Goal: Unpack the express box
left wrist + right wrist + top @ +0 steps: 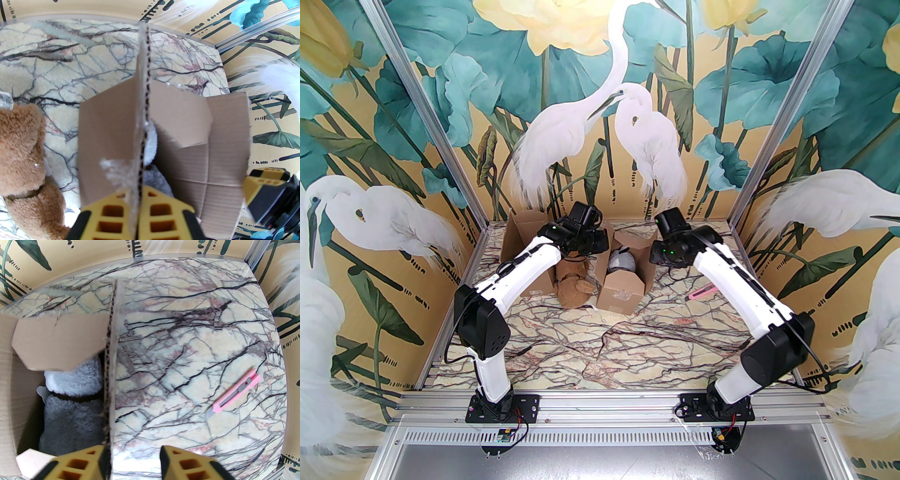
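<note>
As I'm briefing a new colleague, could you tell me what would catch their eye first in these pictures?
An open brown cardboard box stands toward the back, a fluffy grey-and-white plush toy inside. A furry brown teddy bear lies just left of it, and a pink plastic utility knife lies apart on its right.

Left jaws together, right jaws apart.

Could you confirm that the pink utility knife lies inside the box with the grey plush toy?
Not quite: the pink utility knife lies on the marble table, outside the box, as the right wrist view shows. The grey plush toy is indeed inside the box.
</note>
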{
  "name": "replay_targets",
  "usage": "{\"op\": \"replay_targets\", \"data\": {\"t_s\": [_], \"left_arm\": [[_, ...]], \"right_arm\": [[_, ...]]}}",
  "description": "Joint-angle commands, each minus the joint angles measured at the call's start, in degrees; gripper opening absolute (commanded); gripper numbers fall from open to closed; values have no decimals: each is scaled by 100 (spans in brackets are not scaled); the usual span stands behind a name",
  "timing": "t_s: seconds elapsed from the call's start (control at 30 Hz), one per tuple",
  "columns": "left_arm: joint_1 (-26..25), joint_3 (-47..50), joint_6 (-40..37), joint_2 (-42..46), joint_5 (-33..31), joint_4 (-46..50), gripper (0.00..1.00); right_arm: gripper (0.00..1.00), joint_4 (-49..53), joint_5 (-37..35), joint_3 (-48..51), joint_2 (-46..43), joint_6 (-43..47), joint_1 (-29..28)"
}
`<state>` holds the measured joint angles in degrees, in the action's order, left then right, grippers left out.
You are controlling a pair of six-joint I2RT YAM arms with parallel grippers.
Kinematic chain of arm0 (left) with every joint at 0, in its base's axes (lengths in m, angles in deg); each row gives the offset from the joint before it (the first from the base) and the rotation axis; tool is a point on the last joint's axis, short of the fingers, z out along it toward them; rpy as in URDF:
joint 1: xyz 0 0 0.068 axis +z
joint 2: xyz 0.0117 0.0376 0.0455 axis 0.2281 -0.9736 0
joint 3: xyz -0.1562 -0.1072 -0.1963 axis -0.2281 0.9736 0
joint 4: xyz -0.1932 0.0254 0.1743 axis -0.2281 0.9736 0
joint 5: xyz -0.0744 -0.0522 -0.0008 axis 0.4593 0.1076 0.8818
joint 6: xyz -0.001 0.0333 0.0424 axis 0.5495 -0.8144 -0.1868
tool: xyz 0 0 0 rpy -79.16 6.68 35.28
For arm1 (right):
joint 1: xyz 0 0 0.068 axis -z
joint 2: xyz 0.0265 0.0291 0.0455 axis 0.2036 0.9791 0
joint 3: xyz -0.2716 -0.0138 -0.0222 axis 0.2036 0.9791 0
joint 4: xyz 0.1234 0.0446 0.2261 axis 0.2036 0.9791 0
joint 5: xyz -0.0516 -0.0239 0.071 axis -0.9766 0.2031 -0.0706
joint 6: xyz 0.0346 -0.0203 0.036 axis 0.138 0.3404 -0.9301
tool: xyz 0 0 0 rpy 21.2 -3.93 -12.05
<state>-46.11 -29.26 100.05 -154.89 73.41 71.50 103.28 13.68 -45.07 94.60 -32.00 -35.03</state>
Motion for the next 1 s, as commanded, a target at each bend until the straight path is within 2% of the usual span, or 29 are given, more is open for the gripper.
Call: {"op": "replay_targets", "data": {"t_s": [0.0,0.13,0.33,0.53,0.67,0.8,0.87,0.97], "left_arm": [[99,-19,14,239,97,-307,0],[162,49,7,228,95,-247,0],[278,241,17,260,177,-282,0],[287,244,-34,189,178,-195,0],[287,256,-36,139,218,-174,0],[294,276,-58,183,374,-274,0],[287,342,-47,276,513,-471,0],[279,354,-38,432,548,-600,0]], "right_arm": [[30,-367,479,524,-157,83,206],[28,-1066,1203,1403,-438,-162,564],[24,-2794,2482,2909,-1085,-531,1118],[18,-4095,3141,3716,-1413,-754,1425],[17,-4883,3689,4124,-1304,-944,1564],[30,-4351,3523,3913,-1204,-728,1586],[44,-3650,3062,3576,-1317,-486,1588],[50,-2842,2351,2978,-1771,-251,1577]]}}
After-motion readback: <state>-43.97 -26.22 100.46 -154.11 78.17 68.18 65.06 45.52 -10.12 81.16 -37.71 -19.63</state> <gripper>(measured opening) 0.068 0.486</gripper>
